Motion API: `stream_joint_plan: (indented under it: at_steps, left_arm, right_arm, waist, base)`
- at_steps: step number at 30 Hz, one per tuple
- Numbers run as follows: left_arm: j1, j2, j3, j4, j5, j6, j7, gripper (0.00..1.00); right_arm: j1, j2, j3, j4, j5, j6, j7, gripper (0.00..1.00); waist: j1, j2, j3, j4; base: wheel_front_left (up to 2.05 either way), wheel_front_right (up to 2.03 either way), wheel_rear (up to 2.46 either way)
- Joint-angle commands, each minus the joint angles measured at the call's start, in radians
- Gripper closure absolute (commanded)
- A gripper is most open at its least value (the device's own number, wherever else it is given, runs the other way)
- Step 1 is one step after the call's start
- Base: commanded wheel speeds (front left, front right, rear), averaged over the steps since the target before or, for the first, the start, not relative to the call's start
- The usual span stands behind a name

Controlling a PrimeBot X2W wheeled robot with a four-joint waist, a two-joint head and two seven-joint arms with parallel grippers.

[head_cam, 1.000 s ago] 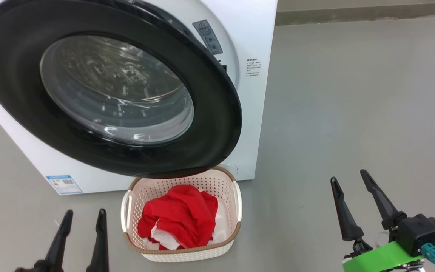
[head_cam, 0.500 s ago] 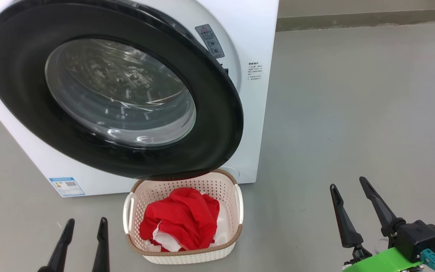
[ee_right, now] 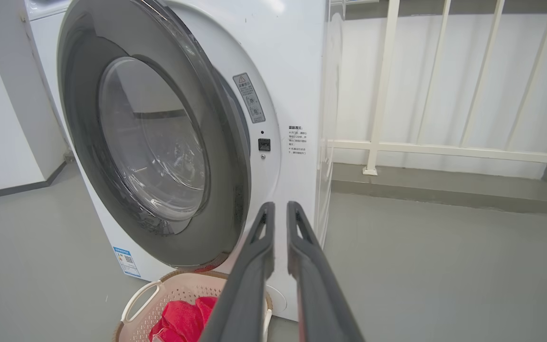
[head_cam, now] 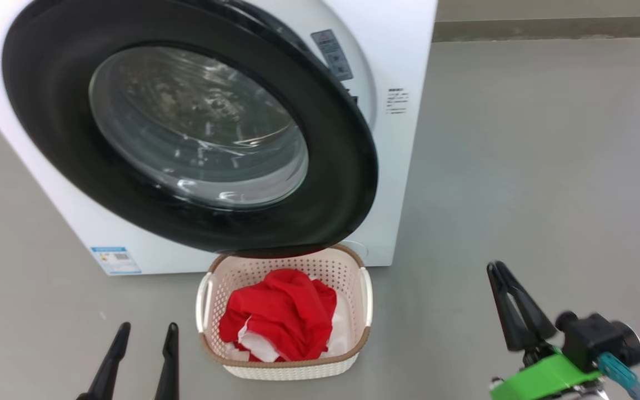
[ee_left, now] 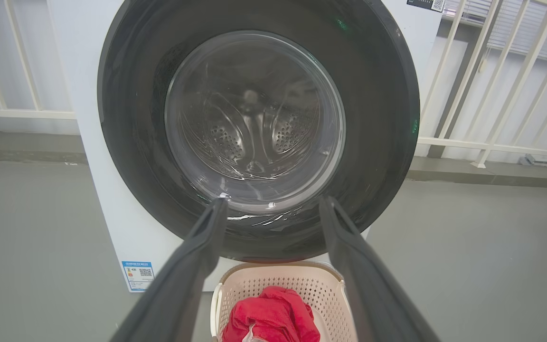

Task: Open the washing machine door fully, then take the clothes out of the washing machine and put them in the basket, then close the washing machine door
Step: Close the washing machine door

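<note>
The washing machine door (head_cam: pixel 198 128) hangs ajar over the far end of the basket (head_cam: pixel 285 364), blocking that side from above. The basket's near end lies open. Bare floor (head_cam: pixel 520 166) stretches right of both, unobstructed.

Clothes (head_cam: pixel 281 311) in basket (head_cam: pixel 292 370) before washing machine (head_cam: pixel 403 166)

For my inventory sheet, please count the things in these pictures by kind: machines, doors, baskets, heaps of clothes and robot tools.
washing machine: 1
washing machine door: 1
basket: 1
heap of red clothes: 1, lying in the basket; single garments cannot be told apart
robot tools: 2, the left tool and the right tool
Total: 6
</note>
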Motion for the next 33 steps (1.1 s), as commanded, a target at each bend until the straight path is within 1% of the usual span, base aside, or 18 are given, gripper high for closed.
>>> stream_joint_plan:
  at_steps: [1,9,18,24,33]
  left_arm:
    - [-0.048,0.006,0.026,-0.033,0.004,-0.008,-0.007,0.0]
    - [-0.071,0.0,0.004,-0.06,0.004,-0.011,0.001,0.0]
    - [-0.102,-0.014,-0.029,-0.062,0.002,-0.019,0.003,0.0]
    - [-0.121,-0.025,-0.037,-0.062,-0.003,-0.022,-0.001,0.0]
    - [-0.168,-0.046,-0.052,-0.044,-0.003,-0.04,-0.008,0.0]
  right_arm:
    - [-0.068,-0.007,0.036,-0.007,0.008,0.005,-0.006,1.0]
    - [-0.18,-0.007,0.091,0.075,0.02,0.005,-0.006,1.0]
    - [-0.336,-0.007,0.138,0.225,0.046,0.005,-0.006,1.0]
    - [-0.452,-0.007,0.121,0.286,0.005,0.005,-0.006,1.0]
    - [-0.592,-0.007,0.059,0.327,-0.054,0.005,-0.006,1.0]
  waist:
    - [0.0,0.0,0.011,0.022]
    - [0.0,0.0,0.052,0.076]
    - [0.0,0.0,0.098,0.169]
    - [0.0,0.0,0.151,0.221]
    - [0.0,0.0,0.236,0.277]
  base:
    - [0.0,0.0,0.0]
    - [0.0,0.0,0.0]
    - [0.0,0.0,0.0]
    - [0.0,0.0,0.0]
    - [0.0,0.0,0.0]
